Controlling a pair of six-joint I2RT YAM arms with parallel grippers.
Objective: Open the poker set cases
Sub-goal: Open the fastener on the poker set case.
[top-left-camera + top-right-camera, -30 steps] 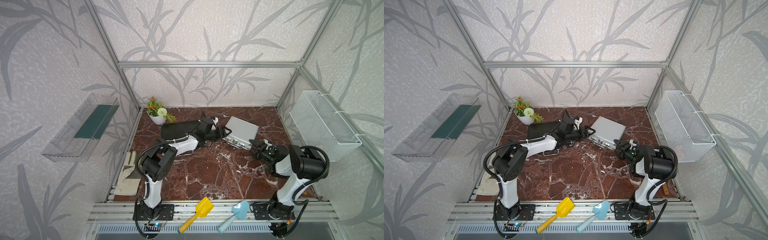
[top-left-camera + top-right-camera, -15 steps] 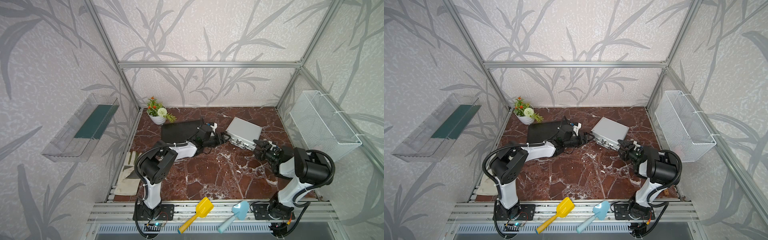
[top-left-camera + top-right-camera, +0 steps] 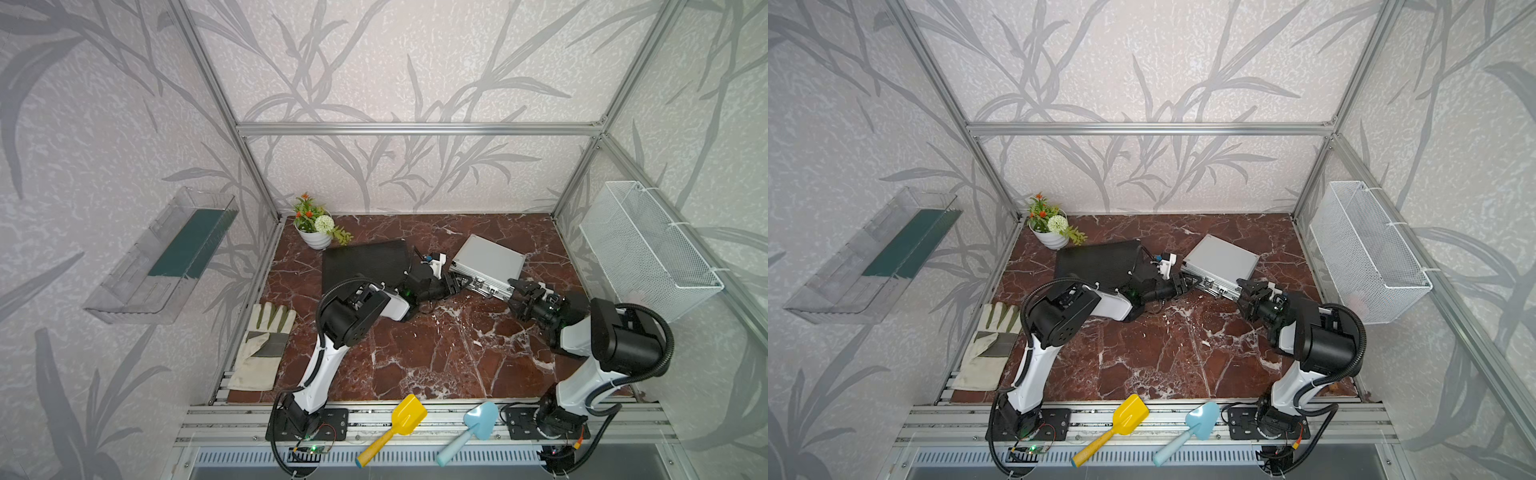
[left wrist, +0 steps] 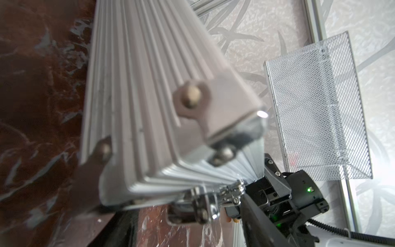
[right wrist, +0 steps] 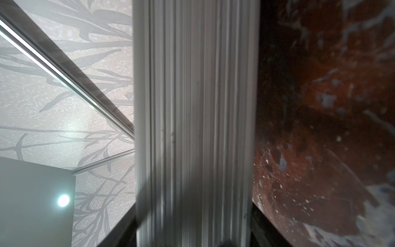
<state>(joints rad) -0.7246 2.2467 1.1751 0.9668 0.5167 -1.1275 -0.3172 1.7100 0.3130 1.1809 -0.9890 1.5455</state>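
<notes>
The silver case (image 3: pixel 488 258) (image 3: pixel 1221 258) lies shut at the back right of the marble floor, its latched front edge (image 4: pixel 205 210) towards me. My right gripper (image 3: pixel 521 291) (image 3: pixel 1250 291) (image 5: pixel 193 235) is shut on its ribbed side at the near right corner. My left gripper (image 3: pixel 455 284) (image 3: pixel 1183 284) (image 4: pixel 177 205) is open at the near left corner, one finger (image 4: pixel 256 222) beside a latch. The black ribbed case (image 3: pixel 365 266) (image 3: pixel 1096 262) lies flat and shut behind my left arm.
A potted plant (image 3: pixel 316 226) stands in the back left corner. A work glove (image 3: pixel 262 345) lies at the left edge. Yellow (image 3: pixel 399 424) and blue (image 3: pixel 473 428) scoops rest on the front rail. A wire basket (image 3: pixel 648 253) hangs on the right wall and a clear shelf (image 3: pixel 166 257) on the left.
My left gripper moved slightly right and towards me at the silver case's near left corner and narrowed its jaws. The silver case shifted slightly. The right gripper barely moved.
</notes>
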